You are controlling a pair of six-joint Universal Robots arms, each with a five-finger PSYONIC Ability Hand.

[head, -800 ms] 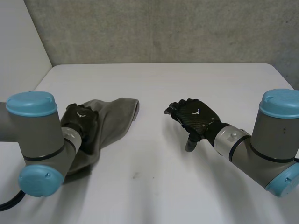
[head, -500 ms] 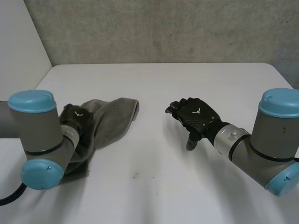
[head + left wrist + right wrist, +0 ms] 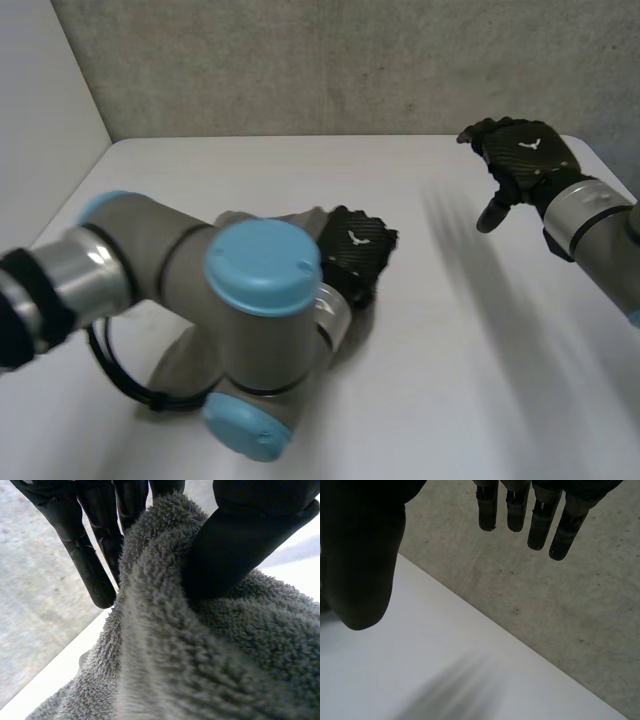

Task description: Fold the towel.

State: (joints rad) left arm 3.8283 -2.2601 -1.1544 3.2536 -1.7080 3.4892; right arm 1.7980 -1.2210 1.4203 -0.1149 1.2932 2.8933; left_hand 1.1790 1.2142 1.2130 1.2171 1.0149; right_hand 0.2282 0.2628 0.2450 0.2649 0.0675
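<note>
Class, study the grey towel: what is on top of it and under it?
The left hand pinches the towel between thumb and fingers. White table shows beside it; what lies beneath is hidden by cloth and the left arm.

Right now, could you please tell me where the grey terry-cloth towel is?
The grey terry-cloth towel is pinched between the thumb and fingers of the left hand. In the head view it is left of centre on the white table, largely behind the left arm.
</note>
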